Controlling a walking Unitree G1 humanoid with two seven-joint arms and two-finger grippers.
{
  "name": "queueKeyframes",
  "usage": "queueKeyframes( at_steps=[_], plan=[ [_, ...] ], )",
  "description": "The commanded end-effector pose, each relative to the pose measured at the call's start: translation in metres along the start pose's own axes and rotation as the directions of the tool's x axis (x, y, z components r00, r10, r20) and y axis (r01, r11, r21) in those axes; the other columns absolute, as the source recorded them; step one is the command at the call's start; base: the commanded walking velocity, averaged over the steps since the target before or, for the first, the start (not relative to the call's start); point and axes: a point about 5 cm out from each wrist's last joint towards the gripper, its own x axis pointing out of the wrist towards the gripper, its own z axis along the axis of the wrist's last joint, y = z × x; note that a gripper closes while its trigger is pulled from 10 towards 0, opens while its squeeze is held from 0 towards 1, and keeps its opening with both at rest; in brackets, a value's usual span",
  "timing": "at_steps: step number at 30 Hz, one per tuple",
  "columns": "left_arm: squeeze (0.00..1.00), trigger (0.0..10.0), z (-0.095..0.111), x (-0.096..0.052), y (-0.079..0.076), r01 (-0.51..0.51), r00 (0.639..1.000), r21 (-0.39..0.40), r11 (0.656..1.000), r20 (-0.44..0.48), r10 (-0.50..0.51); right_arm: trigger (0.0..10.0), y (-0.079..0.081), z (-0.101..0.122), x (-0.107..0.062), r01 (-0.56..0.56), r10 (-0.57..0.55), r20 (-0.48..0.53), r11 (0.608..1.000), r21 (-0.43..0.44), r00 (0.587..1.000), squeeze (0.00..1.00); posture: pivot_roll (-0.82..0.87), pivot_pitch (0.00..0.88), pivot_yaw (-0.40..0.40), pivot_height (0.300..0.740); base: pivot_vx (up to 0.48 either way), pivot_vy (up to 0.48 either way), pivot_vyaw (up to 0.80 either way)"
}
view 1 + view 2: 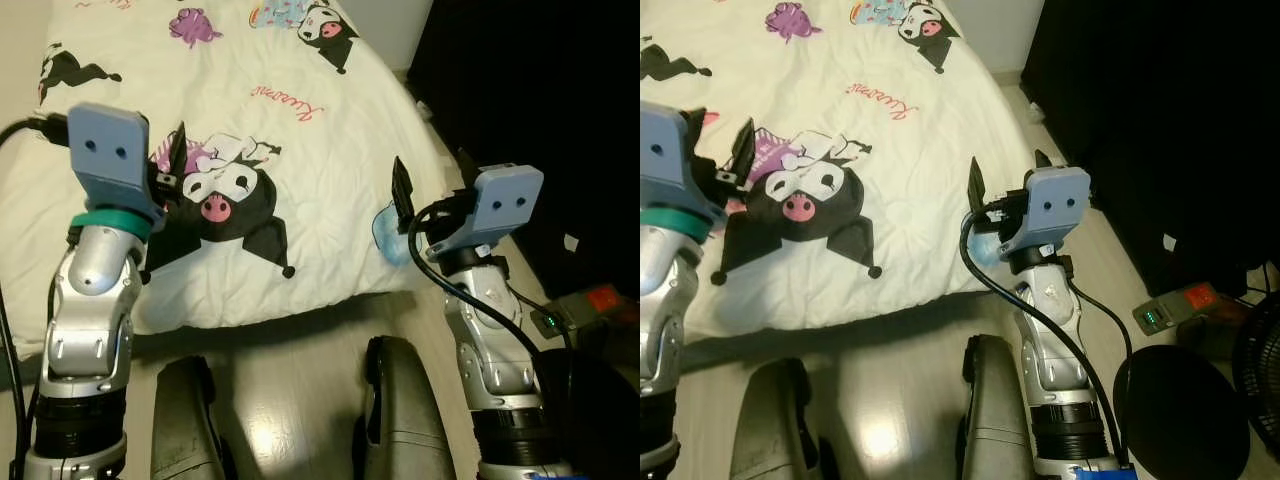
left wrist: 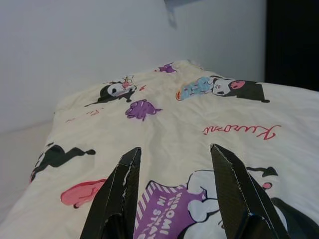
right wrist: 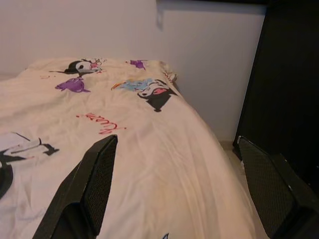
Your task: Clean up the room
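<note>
- The bed [image 1: 300,150] lay before the robot, spread with a cream blanket [image 1: 330,60] printed with cartoon figures.
- Largest among the prints was a black, jester-hooded character [image 1: 222,205] with a white face and a pink skull on its forehead, near the foot of the bed.
- Red cursive writing [image 1: 289,99] sat beyond it; it read upside down from the head camera and looked like "Kuromi" in the left wrist view.
- A purple striped patch [image 2: 164,211] beside the character carried white capitals that seemed to read "KUROMI IN STYLE", partly hidden by the fingers.
- The left gripper [image 1: 172,160] was raised over the blanket beside the big character, its jaws apart and holding nothing.
- The right gripper [image 1: 1006,185] hovered at the bed's right edge near the foot, its 2 jaws spread wide and empty.
- A pale blue print [image 1: 385,232] showed on the blanket edge just behind the right gripper.
- On the floor [image 1: 1110,270] to the right lay a grey device [image 1: 1180,305] with a red patch and a green light; any lettering on it was too small to read.
- A dark cabinet [image 1: 1160,120] stood along the right side.
</note>
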Motion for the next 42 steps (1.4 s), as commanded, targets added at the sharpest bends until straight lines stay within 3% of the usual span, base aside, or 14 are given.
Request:
queueKeyframes(
  at_steps=[1,11,23,42],
  plan=[
    [0.0,10.0,-0.006,-0.003,-0.004,0.008,1.0,-0.001,1.0,-0.021,-0.008,10.0,-0.003,-0.008,-0.005,0.004,-0.004,-0.031,1.0,-0.006,1.0,0.0,-0.01,0.092,-0.015,0.583,0.0,0.0,0.0],
    [0.0,10.0,-0.008,0.0,-0.011,0.012,0.999,-0.025,1.0,-0.032,-0.012,10.0,-0.005,-0.009,-0.006,0.006,-0.006,-0.039,1.0,-0.015,0.999,0.0,-0.02,0.094,-0.015,0.617,0.0,0.0,0.0],
    [0.0,10.0,-0.002,0.012,-0.037,0.048,0.999,-0.067,0.997,0.004,-0.048,10.0,-0.008,-0.011,-0.008,0.014,-0.015,-0.049,0.999,-0.032,0.999,0.0,-0.04,0.097,-0.016,0.671,0.0,0.0,0.0],
    [0.0,10.0,-0.007,0.013,-0.046,0.055,0.998,-0.096,0.994,-0.018,-0.057,10.0,-0.008,-0.012,-0.009,0.021,-0.023,-0.055,0.999,-0.036,0.998,0.0,-0.04,0.098,-0.018,0.734,0.0,0.0,0.0]
  ],
)
